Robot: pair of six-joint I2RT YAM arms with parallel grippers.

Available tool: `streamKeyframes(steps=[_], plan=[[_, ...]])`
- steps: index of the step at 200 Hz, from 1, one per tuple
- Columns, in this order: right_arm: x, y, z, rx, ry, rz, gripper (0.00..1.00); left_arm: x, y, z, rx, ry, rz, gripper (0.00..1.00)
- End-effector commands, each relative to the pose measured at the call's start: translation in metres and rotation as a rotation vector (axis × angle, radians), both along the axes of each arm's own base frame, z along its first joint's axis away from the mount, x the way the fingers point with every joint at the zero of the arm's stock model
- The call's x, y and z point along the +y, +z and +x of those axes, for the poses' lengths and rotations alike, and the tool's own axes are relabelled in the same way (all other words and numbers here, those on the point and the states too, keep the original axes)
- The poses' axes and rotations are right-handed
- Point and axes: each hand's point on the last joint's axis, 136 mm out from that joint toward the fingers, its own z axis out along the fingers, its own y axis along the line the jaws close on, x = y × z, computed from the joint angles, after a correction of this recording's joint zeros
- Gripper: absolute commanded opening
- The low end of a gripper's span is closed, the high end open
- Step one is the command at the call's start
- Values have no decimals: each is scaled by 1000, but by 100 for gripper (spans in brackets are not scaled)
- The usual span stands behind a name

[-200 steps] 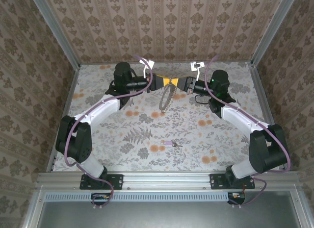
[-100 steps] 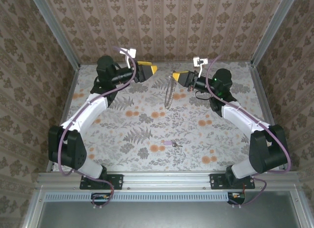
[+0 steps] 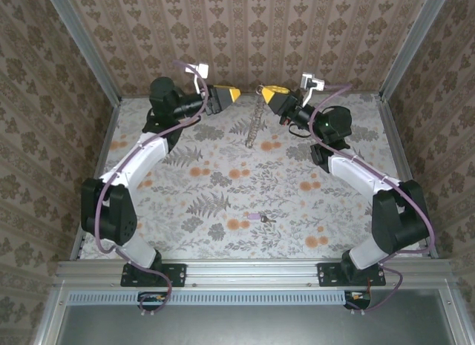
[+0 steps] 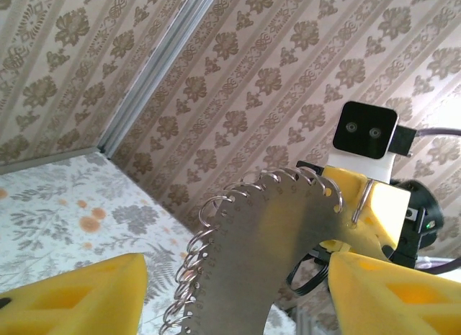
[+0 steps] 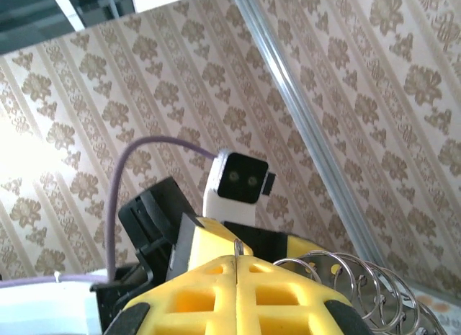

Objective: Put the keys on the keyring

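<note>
The right tool (image 3: 266,92) pinches the keyring (image 3: 254,126), its coils cut off in the wrist view; the left tool (image 3: 234,94) gapes wide.

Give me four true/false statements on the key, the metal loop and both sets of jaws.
1. The right gripper has its jaws shut on the large thin loop of brownish-grey metal. True.
2. The tiny key with the pale lilac head is threaded on the loop. False: it lies on the floral-print table towards the near edge, well apart from the loop.
3. The left gripper clamps the loop's other side. False: its jaws are open and hold nothing.
4. The loop hangs down from the right gripper over the far part of the table. True.
</note>
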Motion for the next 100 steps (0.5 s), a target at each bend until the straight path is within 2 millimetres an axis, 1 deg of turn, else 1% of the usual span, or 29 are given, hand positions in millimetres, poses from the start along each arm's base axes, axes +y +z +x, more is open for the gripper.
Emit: streamKeyframes(steps=[1,11,35,62,80,100], plan=[[-14,37,-8,-108,-39,123,0,-5,34,-9,-64,-56,-71,62],[-14,37,-7,-101,-41,133,0,-7,37,-10,-66,-65,-80,60],[-16,36,-3,-83,-49,156,0,-15,43,-16,-73,-84,-93,58],[-13,33,-2,-55,-26,167,0,-24,47,-24,-85,-108,-95,52],[-11,30,-1,-35,-10,170,0,-29,48,-28,-89,-115,-93,49],[-10,27,-2,-20,2,169,0,-31,46,-27,-85,-111,-88,48]])
